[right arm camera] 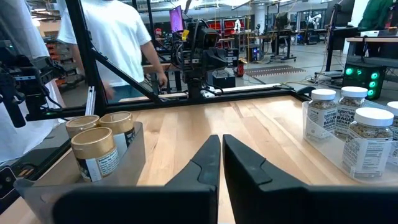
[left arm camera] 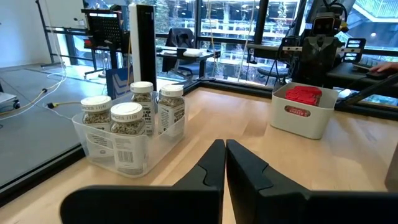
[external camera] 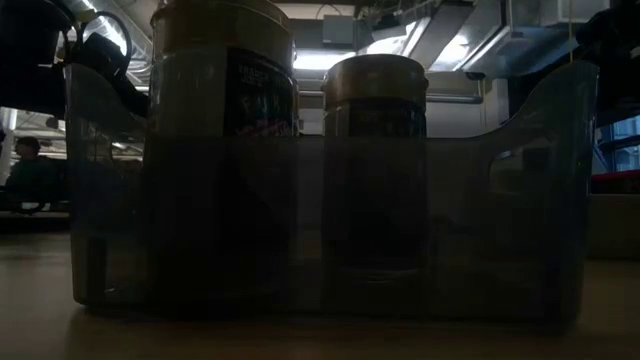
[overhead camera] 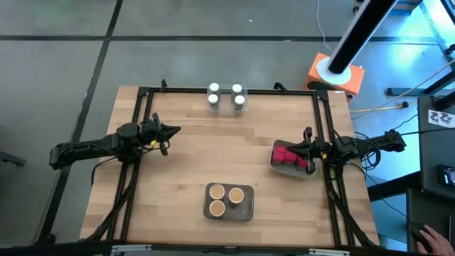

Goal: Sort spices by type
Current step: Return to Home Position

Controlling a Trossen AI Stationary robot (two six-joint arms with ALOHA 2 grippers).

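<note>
Several white-capped jars stand in a clear tray at the table's far edge. Red packs fill a grey tray at the right. Three tan-topped jars stand in a grey tray near the front edge; the low view shows two of them close up. My left gripper is shut over the table's left part. My right gripper is shut, just above the red packs in the high view. Neither holds anything.
A dark frame runs around the table. A person in a white shirt stands beyond the table's left side. An orange-based stand sits off the far right corner. Bare wood lies between the three trays.
</note>
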